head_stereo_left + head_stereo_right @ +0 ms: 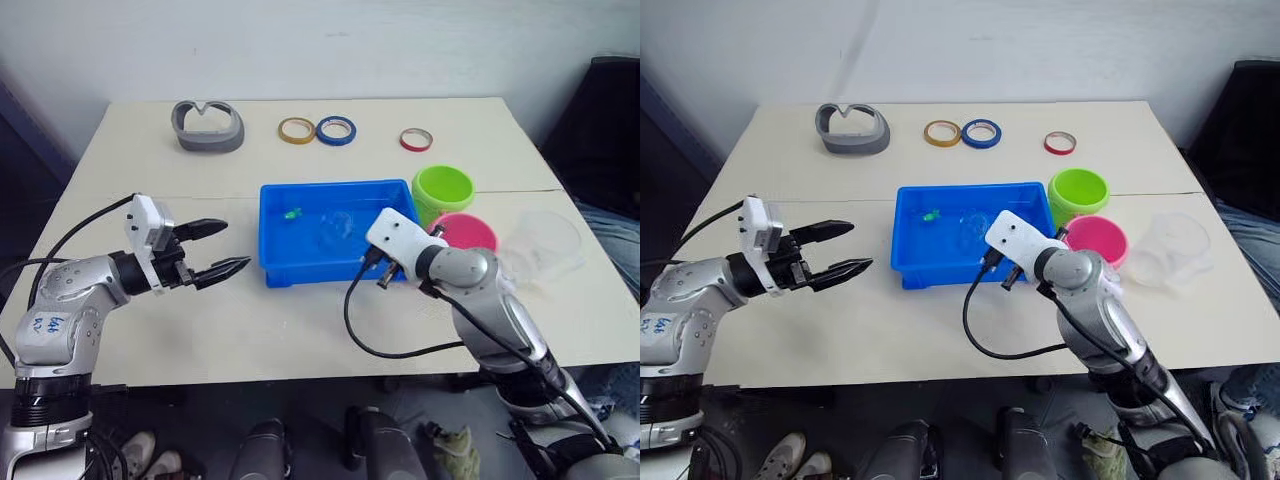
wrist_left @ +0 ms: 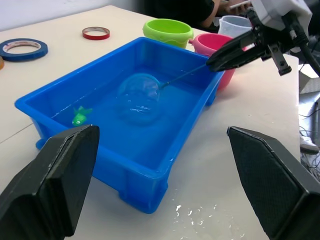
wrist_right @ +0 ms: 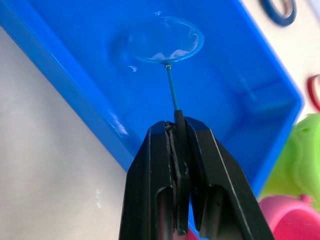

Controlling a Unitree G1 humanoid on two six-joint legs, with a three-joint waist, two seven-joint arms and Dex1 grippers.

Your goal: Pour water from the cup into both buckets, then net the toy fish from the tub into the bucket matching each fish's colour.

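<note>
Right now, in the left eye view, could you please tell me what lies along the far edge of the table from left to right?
Grey curved holder → yellow tape ring → blue tape ring → red tape ring.

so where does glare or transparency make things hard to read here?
Left wrist view: the net hoop nearly vanishes against the blue tub, though the green fish stands out. Right wrist view: the mesh shows only pale highlights, while the right gripper shut on the handle reads plainly. Left eye view: the clear cup fades into the table.
</note>
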